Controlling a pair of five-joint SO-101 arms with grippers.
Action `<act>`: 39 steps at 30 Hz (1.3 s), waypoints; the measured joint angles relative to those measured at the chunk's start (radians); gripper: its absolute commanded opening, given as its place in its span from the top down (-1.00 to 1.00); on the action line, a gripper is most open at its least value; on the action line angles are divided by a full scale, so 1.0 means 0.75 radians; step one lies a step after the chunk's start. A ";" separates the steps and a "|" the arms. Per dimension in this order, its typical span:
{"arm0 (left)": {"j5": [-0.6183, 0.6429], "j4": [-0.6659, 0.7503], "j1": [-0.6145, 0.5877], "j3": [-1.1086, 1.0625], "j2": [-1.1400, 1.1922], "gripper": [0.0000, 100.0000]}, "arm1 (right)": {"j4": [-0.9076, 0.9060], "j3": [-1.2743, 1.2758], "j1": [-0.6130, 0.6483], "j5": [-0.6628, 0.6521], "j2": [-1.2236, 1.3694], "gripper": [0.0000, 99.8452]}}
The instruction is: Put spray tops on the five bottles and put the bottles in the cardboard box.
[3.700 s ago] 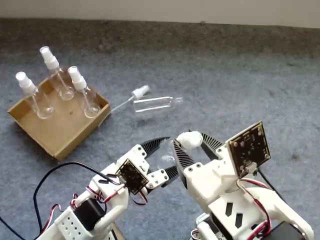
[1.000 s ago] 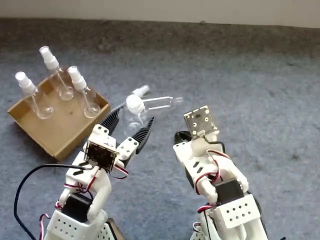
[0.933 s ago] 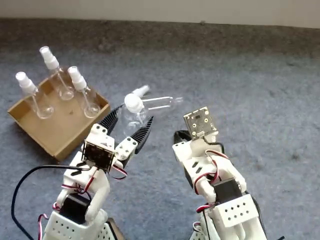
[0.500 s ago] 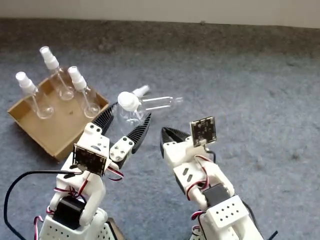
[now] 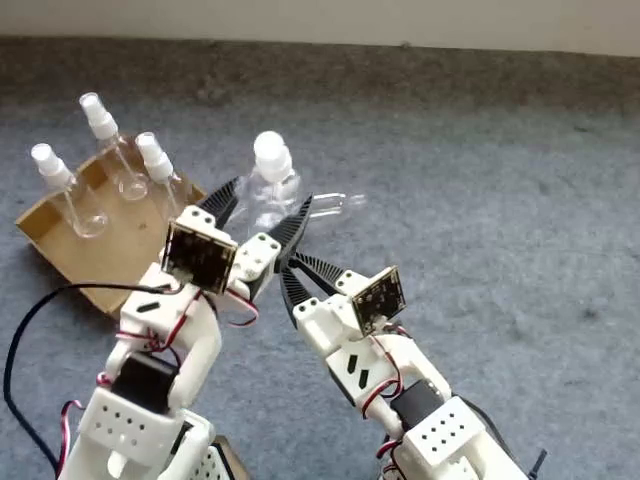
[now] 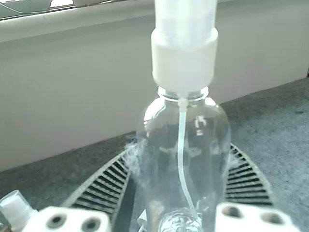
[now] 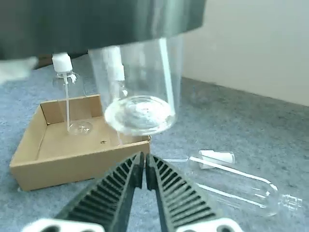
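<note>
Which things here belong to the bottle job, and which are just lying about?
Job: left pincer, held bottle with its top on, cardboard box, three capped bottles in it, uncapped bottle lying flat, loose spray top beside it, right pincer.
Lying about: black cable, carpet, wall.

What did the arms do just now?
The left gripper carried the capped bottle up toward the cardboard box. The right gripper let go of its top and shut. The three bottles in the box and the loose bottle stayed put.
</note>
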State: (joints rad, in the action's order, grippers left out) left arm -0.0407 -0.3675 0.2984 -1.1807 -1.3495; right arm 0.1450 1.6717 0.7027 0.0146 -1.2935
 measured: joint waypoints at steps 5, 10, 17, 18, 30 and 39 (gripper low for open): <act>0.000 0.321 0.010 -0.049 0.151 0.78 | 0.012 0.000 0.020 -0.006 -0.004 0.99; 0.000 0.565 0.068 -0.133 0.250 0.78 | 0.090 0.000 0.033 -0.008 -0.004 0.99; 0.000 0.653 0.090 -0.170 0.372 0.78 | 0.137 0.000 -0.008 -0.008 -0.004 0.99; 0.000 0.653 0.104 -0.172 0.387 0.78 | 0.139 0.000 -0.014 -0.008 -0.004 0.99; 0.000 0.665 0.174 -0.170 0.409 0.78 | 0.143 0.000 -0.174 -0.016 -0.004 0.99; 0.000 0.667 0.174 -0.170 0.409 0.78 | 0.143 0.002 -0.252 -0.016 -0.004 0.99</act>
State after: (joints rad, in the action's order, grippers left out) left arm -0.0407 0.1327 0.4289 -1.3080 -1.0426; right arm 0.2524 1.6732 0.5140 0.0023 -1.2965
